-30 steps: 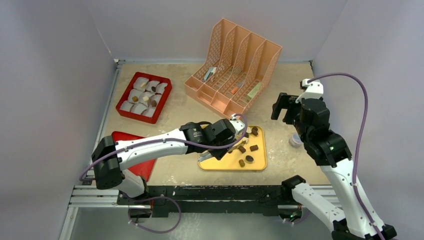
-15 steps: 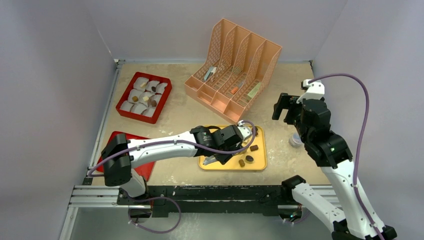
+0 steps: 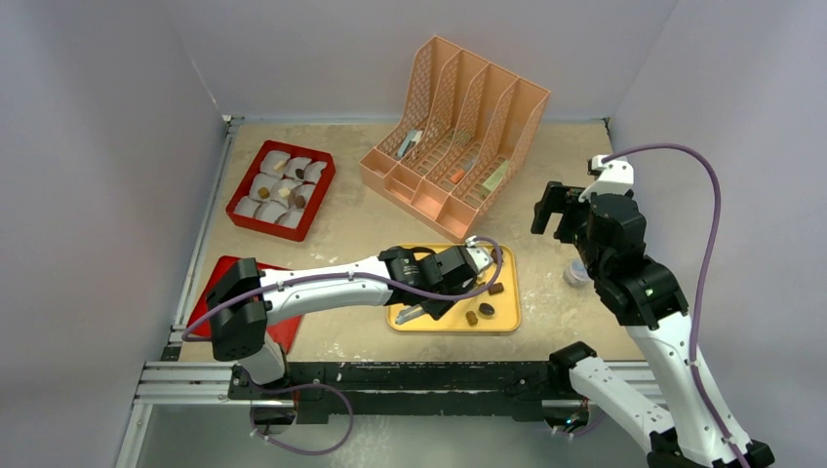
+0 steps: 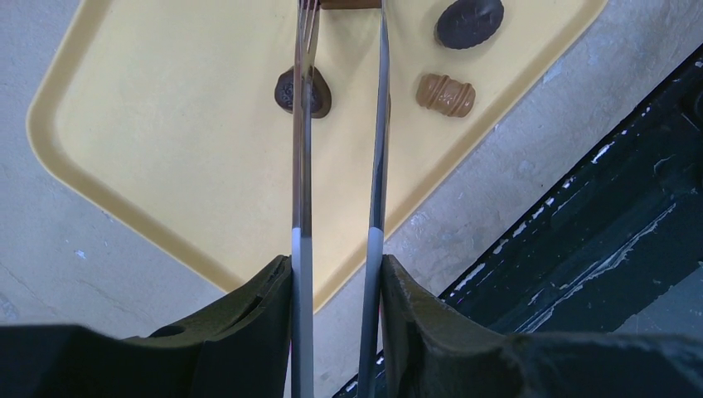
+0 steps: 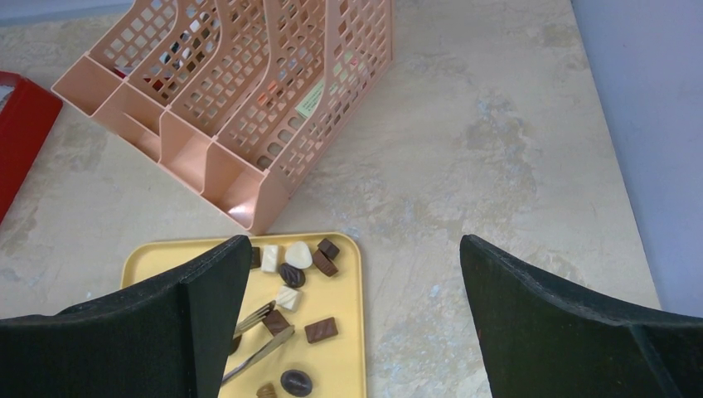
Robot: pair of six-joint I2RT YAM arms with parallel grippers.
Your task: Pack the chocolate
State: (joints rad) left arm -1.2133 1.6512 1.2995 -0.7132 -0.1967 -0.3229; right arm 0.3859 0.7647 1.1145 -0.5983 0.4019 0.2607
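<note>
Tongs [image 4: 300, 166] in left pincer [image 4: 336, 278] have come down over tray [image 4: 124, 124].

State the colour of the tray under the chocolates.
Yellow tray, clearest in the left wrist view.

Shiny metal tongs [image 4: 300, 166], glossy chocolate [image 4: 469, 22], smooth plastic tray [image 4: 166, 124].

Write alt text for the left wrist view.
The left end effector grips metal tongs that reach over a yellow tray, a brown chocolate between their tips at the top edge. Three more pieces lie on the tray: a dark one partly hidden by the left tong, a ridged caramel one and a dark oval.
</note>
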